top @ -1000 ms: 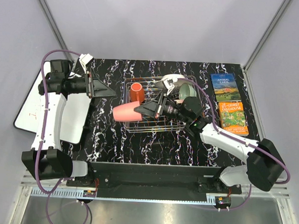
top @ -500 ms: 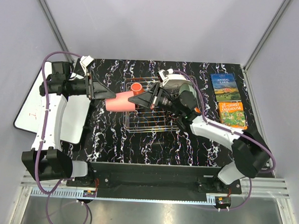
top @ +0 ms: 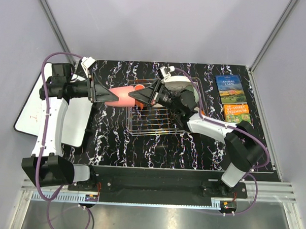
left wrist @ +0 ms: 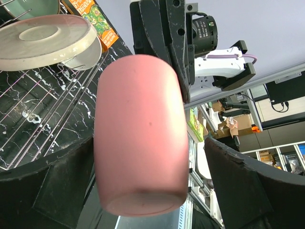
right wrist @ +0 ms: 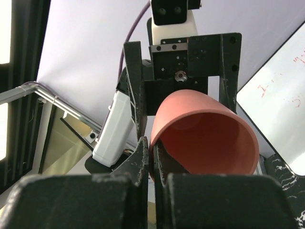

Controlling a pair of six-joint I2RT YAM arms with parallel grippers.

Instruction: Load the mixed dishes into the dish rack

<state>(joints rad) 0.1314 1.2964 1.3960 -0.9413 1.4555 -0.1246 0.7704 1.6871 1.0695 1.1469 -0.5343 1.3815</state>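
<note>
The pink handleless cup [top: 123, 96] hangs on its side above the table, left of the dish rack [top: 158, 120]. My right gripper [top: 135, 95] is shut on its rim; in the right wrist view the fingertips [right wrist: 150, 149] pinch the cup [right wrist: 205, 136] wall. My left gripper [top: 109, 96] is open, and the cup [left wrist: 140, 129] base lies between its fingers [left wrist: 248, 186], with a gap on the right side. In the rack stand the orange-red mug [top: 139, 86], partly hidden, and the plates [top: 175, 85].
A cream plate [left wrist: 45, 38] leans on the rack wires [left wrist: 38, 119]. Two books [top: 231, 88] lie at the right of the table. A white board [top: 28, 114] lies off the table's left edge, under the left arm.
My right gripper has carried the pink cup leftward and up from over the rack, so its base now sits between the left gripper's open fingers. The left arm has barely moved.
</note>
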